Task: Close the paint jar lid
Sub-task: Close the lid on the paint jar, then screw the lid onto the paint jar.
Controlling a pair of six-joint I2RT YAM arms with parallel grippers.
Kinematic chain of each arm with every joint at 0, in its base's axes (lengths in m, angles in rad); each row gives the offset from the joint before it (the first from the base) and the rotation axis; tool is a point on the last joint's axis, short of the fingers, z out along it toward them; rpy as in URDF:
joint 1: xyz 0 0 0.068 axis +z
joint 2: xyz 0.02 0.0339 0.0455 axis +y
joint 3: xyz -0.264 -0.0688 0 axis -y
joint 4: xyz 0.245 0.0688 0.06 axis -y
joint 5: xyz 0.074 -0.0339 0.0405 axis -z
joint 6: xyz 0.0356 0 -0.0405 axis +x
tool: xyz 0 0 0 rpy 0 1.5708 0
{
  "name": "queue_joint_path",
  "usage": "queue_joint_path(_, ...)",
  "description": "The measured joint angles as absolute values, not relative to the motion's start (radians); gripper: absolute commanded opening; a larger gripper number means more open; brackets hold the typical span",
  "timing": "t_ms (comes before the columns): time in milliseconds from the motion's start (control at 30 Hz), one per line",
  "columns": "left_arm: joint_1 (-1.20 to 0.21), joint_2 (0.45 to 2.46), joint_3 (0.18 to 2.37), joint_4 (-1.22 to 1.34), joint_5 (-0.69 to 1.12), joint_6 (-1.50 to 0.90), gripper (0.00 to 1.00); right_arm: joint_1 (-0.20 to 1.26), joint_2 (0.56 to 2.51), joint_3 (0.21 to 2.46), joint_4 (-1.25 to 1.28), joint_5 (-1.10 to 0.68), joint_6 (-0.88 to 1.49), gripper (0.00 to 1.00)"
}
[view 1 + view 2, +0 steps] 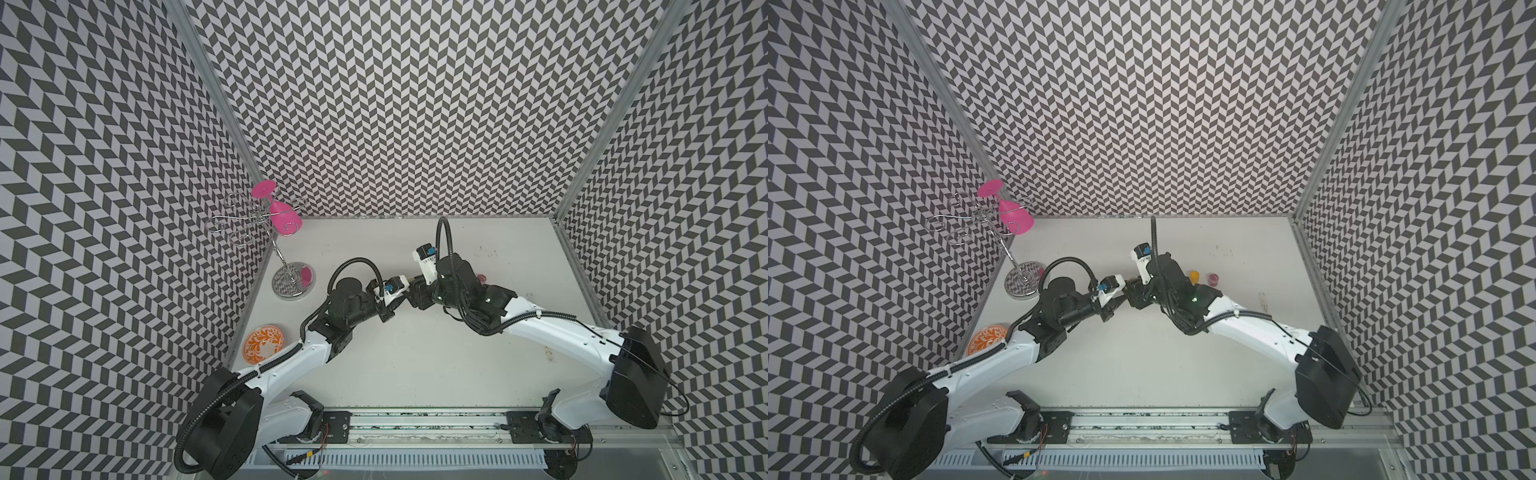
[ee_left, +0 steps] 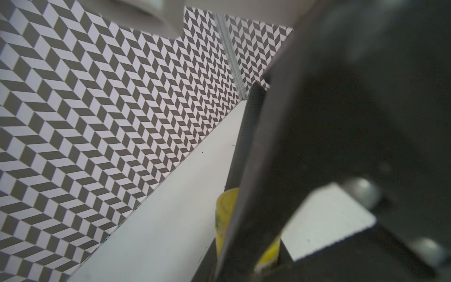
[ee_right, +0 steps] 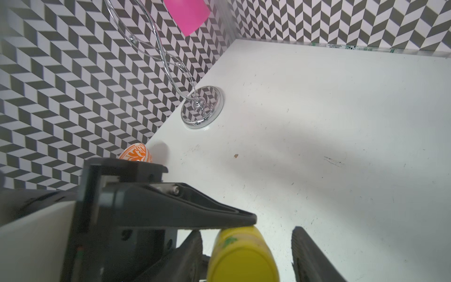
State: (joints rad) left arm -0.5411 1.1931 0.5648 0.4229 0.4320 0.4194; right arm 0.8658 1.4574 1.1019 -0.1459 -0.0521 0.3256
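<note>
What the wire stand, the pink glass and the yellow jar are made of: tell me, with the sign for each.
Wire stand: polished chrome-like metal; its base mirrors the chevron wall. Pink glass: probably plastic; opaque, even colour, matte. Yellow jar: likely plastic, smooth with a soft sheen.

We see both arms reaching over the white table [image 1: 415, 365]. The left gripper [image 1: 399, 305] and right gripper [image 1: 417, 296] meet near its middle, and the right one's jaws stand around the yellow jar, with a finger of the left one beside it. Along the left wall stand a wire rack [image 1: 293, 282], with a pink glass [image 1: 282, 217] hanging upside down, and an orange patterned plate [image 1: 264, 344].
</note>
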Motion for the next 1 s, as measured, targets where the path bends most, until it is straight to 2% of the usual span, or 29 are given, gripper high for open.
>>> queue_joint_path(167,-0.533,1.230,0.609,0.422,0.454,0.390,0.26,0.870,1.370,1.037,-0.103,-0.048,0.325,0.73)
queue_joint_path(567,-0.448,1.263,0.684,0.514,0.532,0.281,0.26,0.881,1.159,0.846,-0.224,0.004,0.315,0.74)
queue_joint_path(700,-0.439,1.288,0.711,0.511,0.649,0.258,0.27,0.794,1.021,0.815,-0.224,0.011,0.278,0.74)
queue_joint_path(833,-0.428,1.347,0.758,0.511,0.856,0.220,0.26,0.672,0.926,0.820,-0.184,-0.023,0.202,0.74)
queue_joint_path(1000,-0.426,1.407,0.785,0.511,1.088,0.179,0.27,0.645,0.891,0.823,-0.085,-0.135,0.082,0.72)
